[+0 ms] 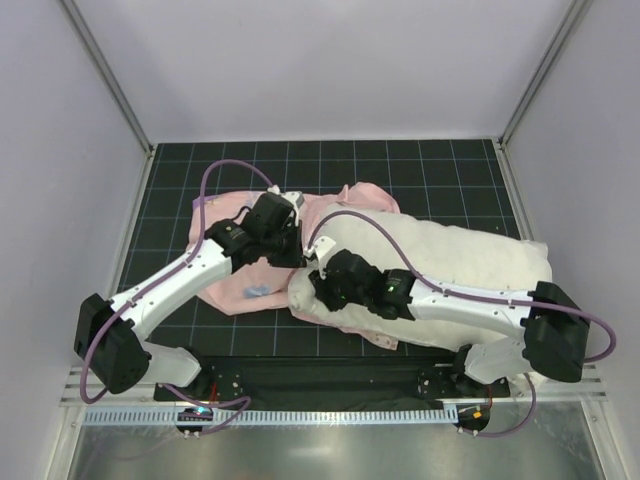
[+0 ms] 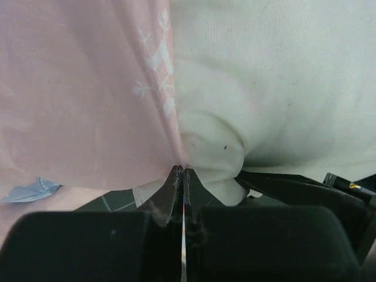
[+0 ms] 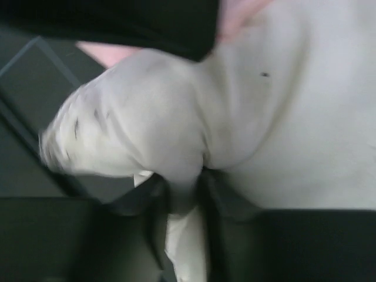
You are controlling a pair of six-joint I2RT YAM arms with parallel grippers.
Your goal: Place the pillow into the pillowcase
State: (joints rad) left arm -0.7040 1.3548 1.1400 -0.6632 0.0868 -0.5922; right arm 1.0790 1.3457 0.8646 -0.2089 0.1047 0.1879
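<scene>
the pillow (image 1: 455,255) lies flat on the desk (image 1: 440,170), running from the middle out toward 3 o'clock in the overhead view, almost all of it outside the pillowcase (image 1: 240,285), which is spread crumpled from the middle toward 10 o'clock. the two meet at the pillow's corner near the centre.

the right fingers (image 3: 207,189) pinch a fold of the pillow's own fabric at that corner. the left fingers (image 2: 175,179) are pressed together on the pillowcase's edge, right against the same corner.

risks, as i judge them: the left pinch seems to take a thin bit of hem, so a hard tug could pull it free, or it may hold both layers and keep the mouth shut. the right pinch holds only a bunched tip, and the plump body behind it may drag on the desk and not follow. the arms work close together and could knock each other.

the pillow is white, soft and lumpy, with a fine knit surface and a few dark specks. the pillowcase is thin and limp, pale pink, with white snowflakes (image 2: 158,59) along one side. the desk is black with a pale grid.
</scene>
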